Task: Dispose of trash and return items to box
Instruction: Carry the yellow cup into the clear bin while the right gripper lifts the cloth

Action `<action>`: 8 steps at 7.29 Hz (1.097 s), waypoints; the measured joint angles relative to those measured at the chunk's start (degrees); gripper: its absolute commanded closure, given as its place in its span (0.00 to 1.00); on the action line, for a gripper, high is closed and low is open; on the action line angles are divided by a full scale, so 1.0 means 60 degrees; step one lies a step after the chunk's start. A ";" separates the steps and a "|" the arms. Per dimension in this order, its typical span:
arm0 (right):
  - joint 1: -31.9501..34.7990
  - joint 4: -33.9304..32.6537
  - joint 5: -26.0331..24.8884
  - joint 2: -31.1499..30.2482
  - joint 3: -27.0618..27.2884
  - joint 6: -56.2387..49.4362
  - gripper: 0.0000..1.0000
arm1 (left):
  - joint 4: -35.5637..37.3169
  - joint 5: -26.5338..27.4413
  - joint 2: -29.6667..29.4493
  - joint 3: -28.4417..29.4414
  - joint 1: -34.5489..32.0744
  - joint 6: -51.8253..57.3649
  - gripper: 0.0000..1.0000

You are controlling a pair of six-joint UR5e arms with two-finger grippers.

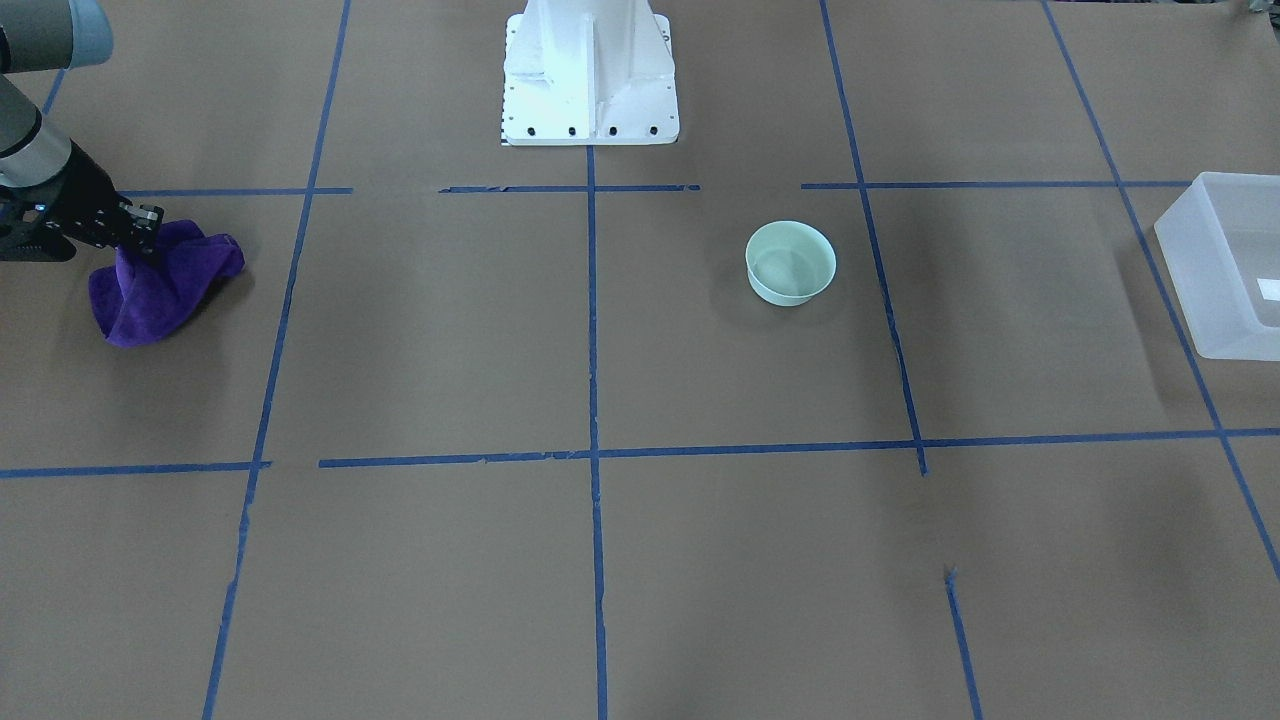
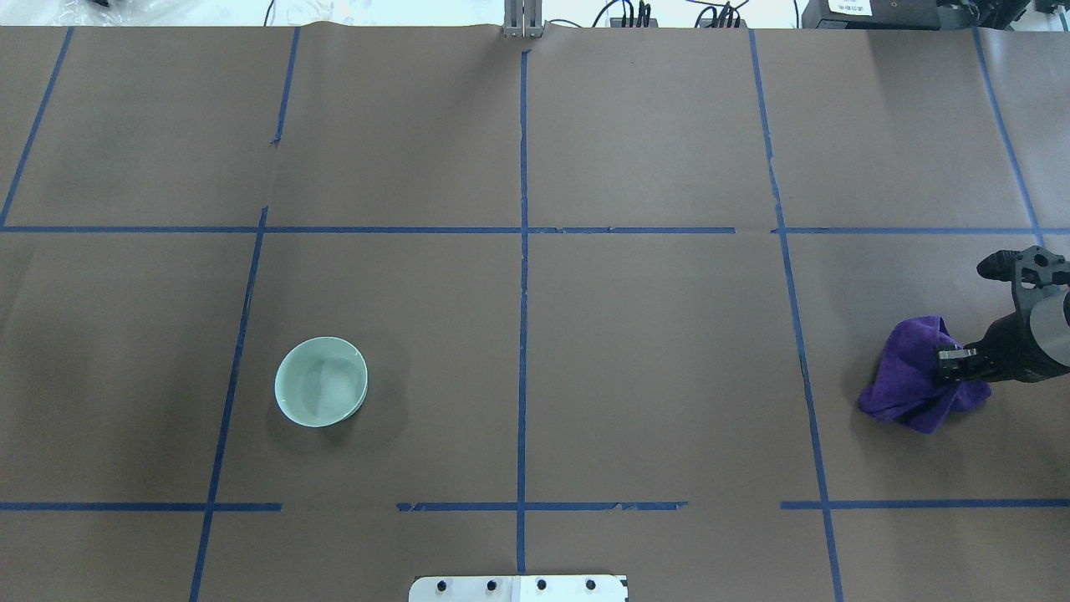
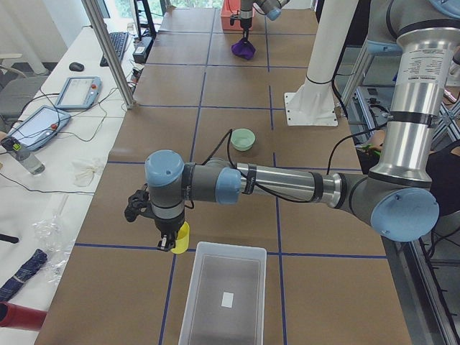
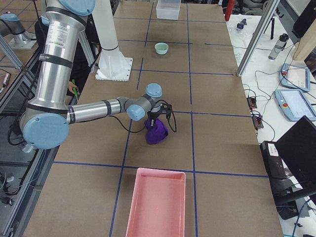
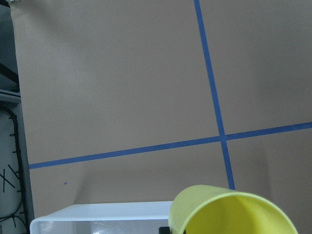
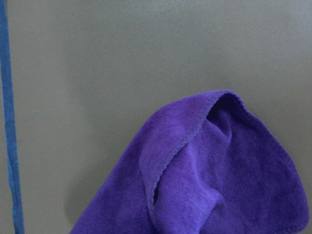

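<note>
Just beside the frosted whitish plastic box's (image 3: pixel 226 246) rim, left gripper (image 3: pixel 171 244) is pinching the small bright yellow plastic cup (image 3: pixel 181 238) in mid-air. Well away from the box, right gripper's (image 2: pixel 953 359) clamped on a crumpled purple cloth (image 2: pixel 907 376).

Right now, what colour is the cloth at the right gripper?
The cloth is solid purple; the right wrist view shows it best.

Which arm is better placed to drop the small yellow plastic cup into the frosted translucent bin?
Left. The left tool holds the small yellow plastic cup beside the frosted translucent rectangular bin; the right tool grips a purple cloth at the table's far end.
</note>
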 measured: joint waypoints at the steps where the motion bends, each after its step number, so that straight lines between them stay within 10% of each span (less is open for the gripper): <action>1: 0.0355 -0.0136 0.0317 -0.0031 0.0253 0.0000 1.00 | -0.0266 -0.0001 0.0000 0.0346 -0.0024 0.0000 1.00; 8: 0.2973 -0.2595 0.1226 0.0047 0.2387 -0.0987 1.00 | -0.1235 -0.0891 0.1462 0.0859 0.0149 -0.0626 1.00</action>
